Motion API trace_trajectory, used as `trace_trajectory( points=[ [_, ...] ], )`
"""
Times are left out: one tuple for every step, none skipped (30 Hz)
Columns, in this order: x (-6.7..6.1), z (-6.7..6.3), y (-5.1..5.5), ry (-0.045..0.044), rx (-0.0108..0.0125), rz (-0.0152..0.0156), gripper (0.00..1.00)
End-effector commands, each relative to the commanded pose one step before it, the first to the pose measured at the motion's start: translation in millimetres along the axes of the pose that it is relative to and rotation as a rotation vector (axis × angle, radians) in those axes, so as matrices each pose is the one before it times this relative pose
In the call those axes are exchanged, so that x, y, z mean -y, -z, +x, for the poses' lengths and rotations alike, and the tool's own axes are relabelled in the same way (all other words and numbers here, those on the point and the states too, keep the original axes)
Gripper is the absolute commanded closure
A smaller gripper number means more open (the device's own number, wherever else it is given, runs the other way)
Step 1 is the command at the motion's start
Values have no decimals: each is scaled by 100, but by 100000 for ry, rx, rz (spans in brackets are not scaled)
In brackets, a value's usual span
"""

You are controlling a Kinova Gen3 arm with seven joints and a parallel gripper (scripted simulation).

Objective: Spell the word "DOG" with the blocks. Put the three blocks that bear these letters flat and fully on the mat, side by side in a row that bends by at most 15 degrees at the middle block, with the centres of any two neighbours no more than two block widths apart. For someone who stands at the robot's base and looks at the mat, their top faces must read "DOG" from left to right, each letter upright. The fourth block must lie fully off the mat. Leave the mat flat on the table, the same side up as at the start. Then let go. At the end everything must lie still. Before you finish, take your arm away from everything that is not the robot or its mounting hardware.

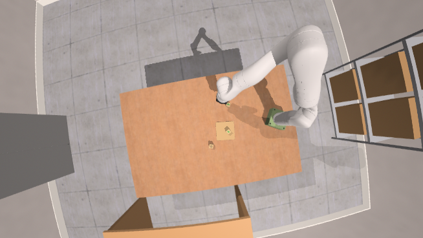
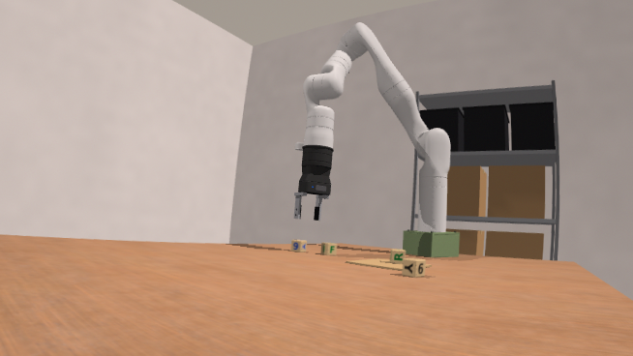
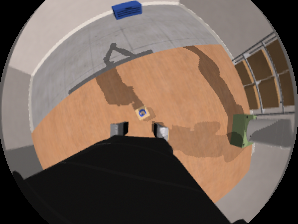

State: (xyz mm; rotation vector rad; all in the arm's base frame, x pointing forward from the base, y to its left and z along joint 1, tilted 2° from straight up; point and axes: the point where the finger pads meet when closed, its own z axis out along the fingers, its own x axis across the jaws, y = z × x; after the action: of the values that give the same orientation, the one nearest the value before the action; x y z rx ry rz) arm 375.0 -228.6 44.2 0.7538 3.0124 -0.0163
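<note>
My gripper (image 2: 306, 209) is open and empty, hanging well above the far part of the table. Straight below it lies a block with blue marks (image 2: 299, 246), which shows between my fingers in the wrist view (image 3: 141, 112). A block with a green F on its side (image 2: 329, 249) lies just beside it and also shows in the top view (image 1: 227, 104). One block (image 1: 228, 131) (image 2: 398, 255) with a green R on its side lies on the tan mat (image 1: 225, 130). Another block (image 1: 211, 146) (image 2: 413, 267), showing Y and 6 on its sides, lies off the mat. The top letters are too small to read.
The arm's green base (image 1: 275, 119) stands at the table's edge beside the mat. A shelf rack with boxes (image 1: 378, 97) stands behind the base. An open cardboard box (image 1: 181, 223) stands on the floor by a neighbouring table edge.
</note>
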Motion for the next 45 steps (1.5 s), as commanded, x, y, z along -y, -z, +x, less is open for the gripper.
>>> trace_trajectory(
  points=[
    [-1, -59, 70, 3, 183, 22, 0],
    [0, 0, 0, 0, 0, 0, 0],
    [0, 0, 0, 0, 0, 0, 0],
    [0, 0, 0, 0, 0, 0, 0],
    [0, 0, 0, 0, 0, 0, 0],
    [0, 0, 0, 0, 0, 0, 0],
    [0, 0, 0, 0, 0, 0, 0],
    [0, 0, 0, 0, 0, 0, 0],
    [0, 0, 0, 0, 0, 0, 0],
    [0, 0, 0, 0, 0, 0, 0],
    [0, 0, 0, 0, 0, 0, 0],
    [0, 0, 0, 0, 0, 0, 0],
    [0, 0, 0, 0, 0, 0, 0],
    [0, 0, 0, 0, 0, 0, 0],
    [-52, 9, 10, 174, -5, -11, 0],
    [-324, 58, 65, 1094, -34, -67, 0],
    [-771, 140, 155, 2613, -78, -155, 0],
    [-1294, 233, 261, 4430, -124, -241, 0],
    [-1811, 314, 366, 6287, -159, -297, 0],
    [-1663, 253, 335, 5853, -132, -228, 0],
    [-1257, 162, 253, 4475, -91, -144, 0],
    [0, 0, 0, 0, 0, 0, 0],
    [0, 0, 0, 0, 0, 0, 0],
    [-2783, 375, 566, 10124, -174, -227, 0],
    [-1073, 88, 218, 3960, -58, -51, 0],
    [-1260, 90, 257, 4705, -61, -34, 0],
    [-1250, 71, 257, 4730, -54, -5, 0],
    [-1214, 50, 251, 4654, -46, 24, 0],
    [-1222, 33, 254, 4747, -40, 54, 0],
    [-1184, 13, 249, 4665, -33, 83, 0],
    [-1162, -5, 247, 4642, -27, 111, 0],
    [-1166, -22, 250, 4728, -22, 142, 0],
    [-1136, -40, 247, 4675, -16, 170, 0],
    [-1124, -57, 247, 4698, -12, 200, 0],
    [-1096, -73, 245, 4652, -7, 227, 0],
    [-1059, -88, 240, 4567, -3, 251, 0],
    [-618, -65, 142, 2702, 0, 162, 0],
    [-257, -31, 60, 1132, 0, 71, 0],
    [0, 0, 0, 0, 0, 0, 0],
    [0, 0, 0, 0, 0, 0, 0],
    [-244, -30, 57, 1082, 0, 69, 0],
    [-41, -5, 10, 180, 0, 12, 0],
    [0, 0, 0, 0, 0, 0, 0],
    [0, 0, 0, 0, 0, 0, 0],
    [0, 0, 0, 0, 0, 0, 0]
  ],
)
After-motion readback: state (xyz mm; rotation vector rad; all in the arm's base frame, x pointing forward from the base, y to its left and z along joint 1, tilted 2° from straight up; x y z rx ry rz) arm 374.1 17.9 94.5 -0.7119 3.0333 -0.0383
